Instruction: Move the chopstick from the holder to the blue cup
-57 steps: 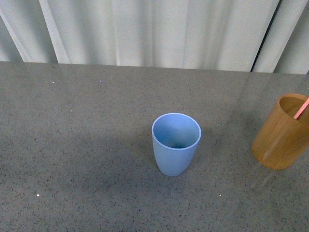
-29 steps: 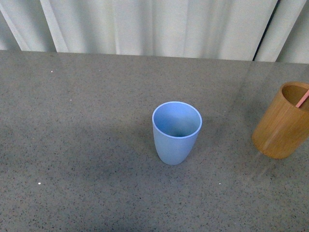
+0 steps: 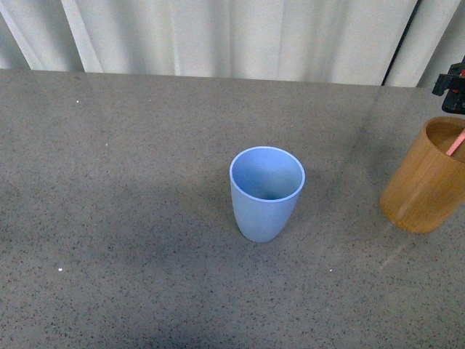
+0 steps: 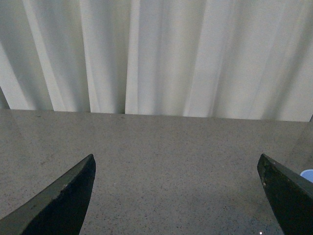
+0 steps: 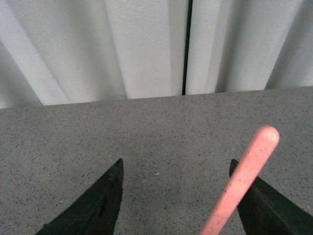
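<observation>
Grey speckled tabletop (image 3: 109,182) is filling the scene, with white pleated curtains (image 3: 218,36) hanging behind it. The blue cup (image 3: 267,193) is standing upright mid-table, well apart from the holder (image 3: 421,185) at the right edge, where the chopstick (image 3: 456,142) is leaning inside. The right gripper (image 5: 175,169) is hovering wide open with the chopstick's top beyond its right finger, gripping nothing. The left gripper (image 4: 176,161) is gaping wide too, empty.
</observation>
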`<state>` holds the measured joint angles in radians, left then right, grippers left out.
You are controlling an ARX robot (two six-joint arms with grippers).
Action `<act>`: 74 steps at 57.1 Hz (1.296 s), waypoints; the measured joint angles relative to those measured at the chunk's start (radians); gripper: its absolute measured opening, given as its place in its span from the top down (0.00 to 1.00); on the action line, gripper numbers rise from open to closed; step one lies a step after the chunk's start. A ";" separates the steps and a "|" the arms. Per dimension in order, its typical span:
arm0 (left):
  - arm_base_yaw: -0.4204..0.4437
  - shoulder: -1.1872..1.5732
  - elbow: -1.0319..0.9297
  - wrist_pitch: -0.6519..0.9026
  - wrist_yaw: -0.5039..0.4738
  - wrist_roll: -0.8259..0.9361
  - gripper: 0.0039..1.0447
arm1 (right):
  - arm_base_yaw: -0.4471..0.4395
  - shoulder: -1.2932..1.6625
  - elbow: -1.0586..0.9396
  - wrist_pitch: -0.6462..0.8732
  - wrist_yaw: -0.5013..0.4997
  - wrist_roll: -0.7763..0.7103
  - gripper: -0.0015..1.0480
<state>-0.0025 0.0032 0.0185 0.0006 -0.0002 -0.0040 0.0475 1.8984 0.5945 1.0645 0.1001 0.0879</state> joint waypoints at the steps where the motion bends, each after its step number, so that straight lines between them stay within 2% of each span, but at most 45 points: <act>1: 0.000 0.000 0.000 0.000 0.000 0.000 0.06 | 0.002 0.002 0.001 0.000 0.000 0.000 0.47; 21: 0.000 0.000 0.000 0.000 0.000 0.000 0.06 | 0.015 -0.003 -0.001 0.018 -0.005 0.001 0.98; 40: 0.000 0.000 0.000 0.000 0.000 0.000 0.06 | 0.039 -0.142 -0.043 -0.002 -0.016 -0.008 0.98; 48: 0.000 0.000 0.000 0.000 0.000 0.000 0.06 | 0.077 -0.237 -0.076 0.032 -0.023 -0.078 0.98; 56: 0.000 0.000 0.000 0.000 0.000 0.000 0.06 | 0.155 -0.371 -0.089 0.077 -0.021 -0.227 0.98; 62: 0.000 0.000 0.000 0.000 0.000 0.000 0.06 | 0.211 -0.456 -0.086 0.057 -0.002 -0.279 0.98; 74: 0.000 0.000 0.000 0.000 0.000 0.000 0.06 | 0.349 -0.590 -0.052 -0.043 0.024 -0.254 0.98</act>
<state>-0.0025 0.0032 0.0185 0.0006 -0.0002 -0.0040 0.3969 1.3083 0.5423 1.0214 0.1246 -0.1665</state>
